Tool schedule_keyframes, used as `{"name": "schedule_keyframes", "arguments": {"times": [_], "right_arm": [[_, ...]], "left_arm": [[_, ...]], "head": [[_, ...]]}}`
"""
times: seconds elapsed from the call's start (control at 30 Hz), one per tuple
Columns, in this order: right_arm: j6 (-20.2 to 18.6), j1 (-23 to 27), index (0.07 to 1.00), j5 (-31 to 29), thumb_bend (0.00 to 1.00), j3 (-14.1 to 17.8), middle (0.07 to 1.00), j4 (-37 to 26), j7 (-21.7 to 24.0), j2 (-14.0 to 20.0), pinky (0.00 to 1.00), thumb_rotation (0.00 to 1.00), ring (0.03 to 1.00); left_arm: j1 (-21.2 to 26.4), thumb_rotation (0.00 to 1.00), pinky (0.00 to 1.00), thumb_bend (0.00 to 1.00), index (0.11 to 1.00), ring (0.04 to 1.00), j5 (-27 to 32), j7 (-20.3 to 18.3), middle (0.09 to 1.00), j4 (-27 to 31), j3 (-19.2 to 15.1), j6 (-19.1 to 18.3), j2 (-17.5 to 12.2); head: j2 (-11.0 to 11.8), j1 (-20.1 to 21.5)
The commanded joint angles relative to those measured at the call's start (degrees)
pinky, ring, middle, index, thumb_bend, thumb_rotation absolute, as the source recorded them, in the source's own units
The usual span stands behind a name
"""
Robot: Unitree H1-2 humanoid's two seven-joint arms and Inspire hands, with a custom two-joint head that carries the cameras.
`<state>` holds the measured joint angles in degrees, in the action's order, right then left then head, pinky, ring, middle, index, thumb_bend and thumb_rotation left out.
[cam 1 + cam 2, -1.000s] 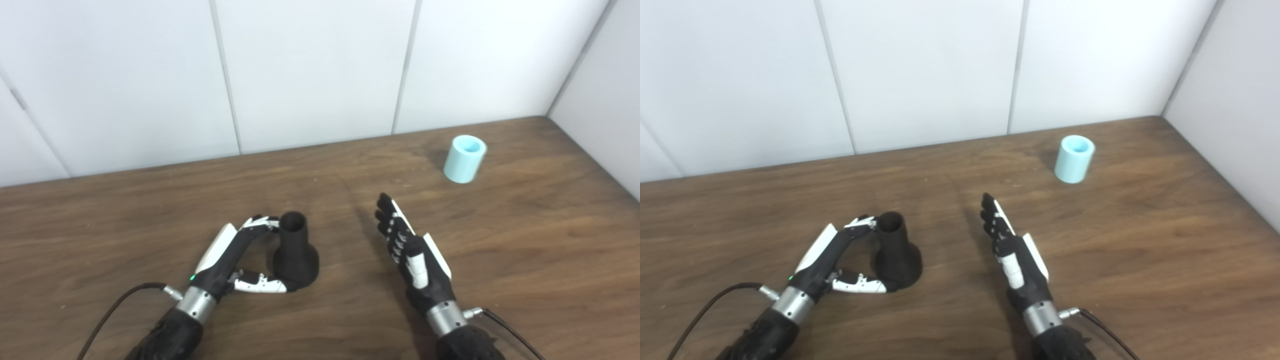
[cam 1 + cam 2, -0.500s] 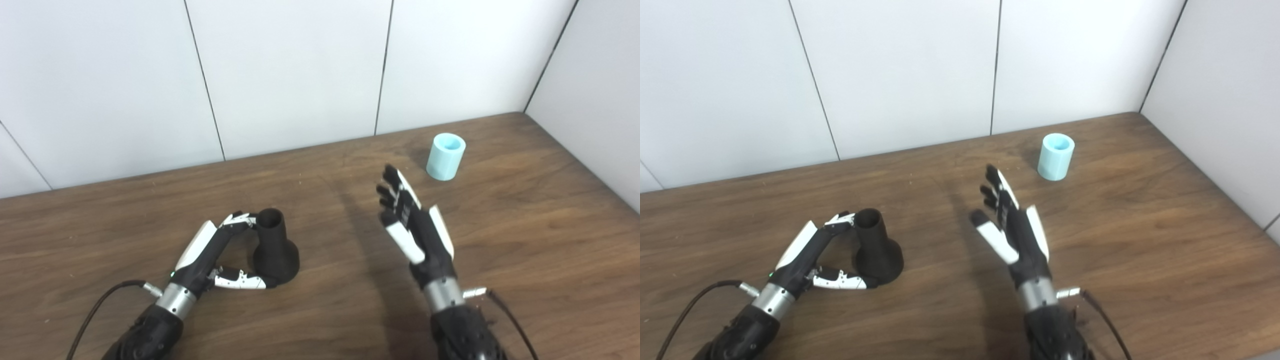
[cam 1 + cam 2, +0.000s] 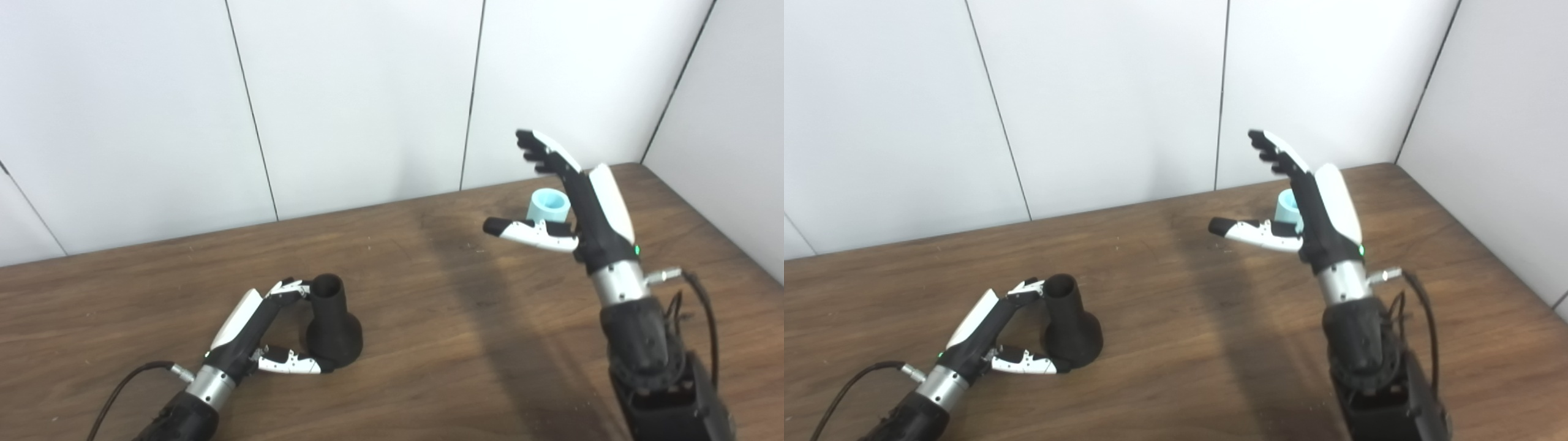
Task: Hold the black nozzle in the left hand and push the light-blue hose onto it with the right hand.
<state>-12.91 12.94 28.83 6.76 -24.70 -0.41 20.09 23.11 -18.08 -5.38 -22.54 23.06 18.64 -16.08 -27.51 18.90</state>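
While the black nozzle (image 3: 332, 324) stands upright on the wooden table (image 3: 429, 343) at lower left of the frame, the left hand (image 3: 260, 337) cups it, fingers touching its narrow top and thumb against its flared base. Raised at right of the frame, the right hand (image 3: 572, 202) is spread wide and holds nothing. Partly hidden behind its palm, the light-blue hose (image 3: 547, 205) stands on the table near the back wall (image 3: 367, 92).
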Motion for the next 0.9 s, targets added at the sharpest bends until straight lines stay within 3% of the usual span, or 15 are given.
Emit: {"name": "schedule_keyframes", "arguments": {"times": [0.0,0.07,0.13,0.2,0.37,0.5,0.73,0.87], "right_arm": [[-0.4,3.5,0.856,2.0,0.85,1.0,0.857,-0.9,0.8,3.1,0.82,0.53,0.834],[-1.8,5.2,0.850,3.2,0.87,1.1,0.861,-0.6,1.9,4.9,0.81,0.51,0.839],[-3.2,6.9,0.838,4.3,0.89,1.1,0.863,0.1,2.6,6.2,0.73,0.49,0.808],[-4.4,8.4,0.831,6.0,0.89,0.8,0.863,1.3,3.6,7.8,0.72,0.47,0.813],[-6.5,10.8,0.817,9.8,0.89,-0.4,0.855,4.2,6.7,11.5,0.74,0.44,0.816],[-8.6,12.4,0.805,12.3,0.89,-2.1,0.855,6.8,10.3,14.3,0.84,0.43,0.825],[-11.8,14.9,0.796,14.0,0.90,-4.1,0.853,10.1,14.4,16.6,0.89,0.42,0.807],[-11.6,15.8,0.791,14.2,0.91,-4.6,0.856,12.5,14.6,17.4,0.89,0.41,0.865]], "left_arm": [[-6.2,0.07,1.00,0.52,0.484,0.884,-3.8,-1.5,0.758,-5.8,1.9,-2.0,-0.8],[-6.3,0.07,1.00,0.52,0.484,0.885,-3.9,-1.3,0.758,-5.9,1.9,-1.8,-0.8],[-6.5,0.07,1.00,0.52,0.484,0.885,-4.0,-1.1,0.758,-6.0,2.0,-1.8,-0.8],[-6.7,0.07,1.00,0.52,0.484,0.886,-4.2,-1.0,0.758,-5.7,2.1,-2.0,-0.8],[-6.8,0.07,1.00,0.52,0.484,0.886,-4.2,-1.0,0.758,-5.5,2.1,-2.1,-0.7],[-7.1,0.07,1.00,0.52,0.485,0.886,-4.2,-1.2,0.758,-5.0,2.2,-2.4,-0.7],[-7.6,0.07,1.00,0.52,0.485,0.886,-4.4,-1.5,0.758,-4.3,2.5,-2.4,-1.0],[-8.1,0.07,1.00,0.52,0.485,0.886,-4.9,-1.6,0.761,-3.7,3.0,-2.5,-1.0]], "head": [[0.0,0.0],[-0.1,0.0],[-0.1,-0.1],[-0.1,-0.1],[-0.2,-0.2],[-0.4,-0.2],[-0.5,-0.2],[-0.5,-0.2]]}}
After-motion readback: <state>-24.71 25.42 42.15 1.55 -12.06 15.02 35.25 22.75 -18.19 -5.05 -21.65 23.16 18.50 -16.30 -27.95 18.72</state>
